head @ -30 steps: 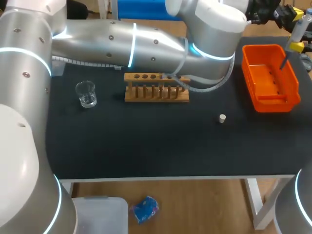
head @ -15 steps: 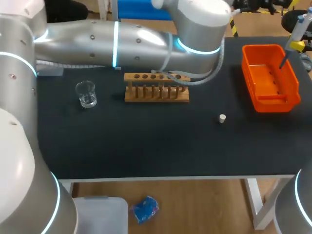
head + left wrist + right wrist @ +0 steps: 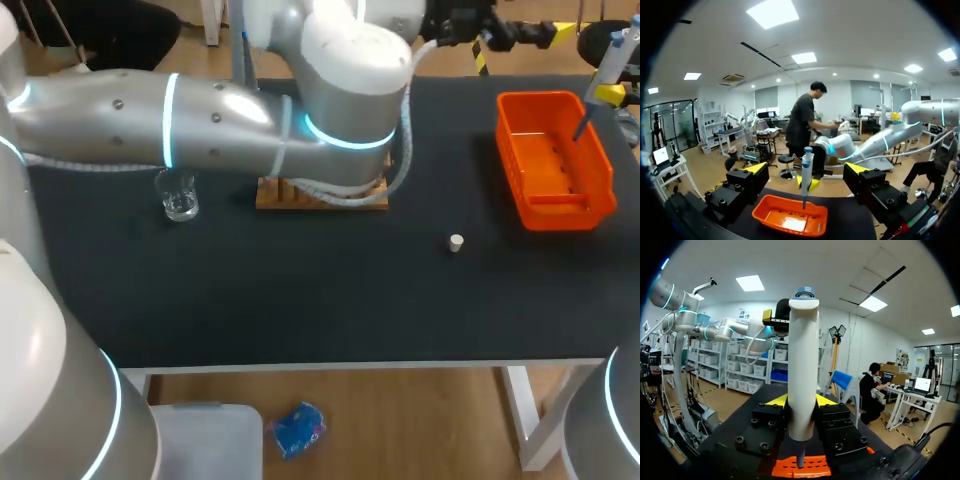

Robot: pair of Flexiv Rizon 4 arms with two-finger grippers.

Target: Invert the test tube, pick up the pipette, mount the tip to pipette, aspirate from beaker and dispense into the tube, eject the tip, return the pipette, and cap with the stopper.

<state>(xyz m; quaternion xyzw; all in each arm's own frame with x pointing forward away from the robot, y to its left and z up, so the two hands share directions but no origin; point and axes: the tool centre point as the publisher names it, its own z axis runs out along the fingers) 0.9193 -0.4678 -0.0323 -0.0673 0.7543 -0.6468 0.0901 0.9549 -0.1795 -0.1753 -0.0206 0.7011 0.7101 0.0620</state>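
- One left arm (image 3: pixel 200 120) has changed most since the earlier frame: its elbow has swung from over the far right of the bench (image 3: pixel 300 290) back toward the middle, and it now lies lower across the head view.
- One glass beaker (image 3: pixel 178 195) stands upright at the bench's left, just below that arm, in the same spot as before.
- One wooden rack (image 3: pixel 330 198) sits right of the beaker. It showed in full a second ago, but the elbow now covers all but its front edge, so its holes and any tube cannot be seen.
- One left gripper (image 3: pixel 807 168) is up at the far edge with its fingers spread wide and nothing held.
- One small white stopper (image 3: pixel 456 242) lies alone on the bare bench, right of the rack and well apart from it, unmoved.
- One orange tray (image 3: pixel 508 140) rests at the right end, unmoved.
- One pipette (image 3: pixel 612 55) hangs upright over the tray's far right corner, where it hung before.
- One right gripper (image 3: pixel 801 400) is clamped on the pipette's white body from both sides, with the tray beneath it in the right wrist view.
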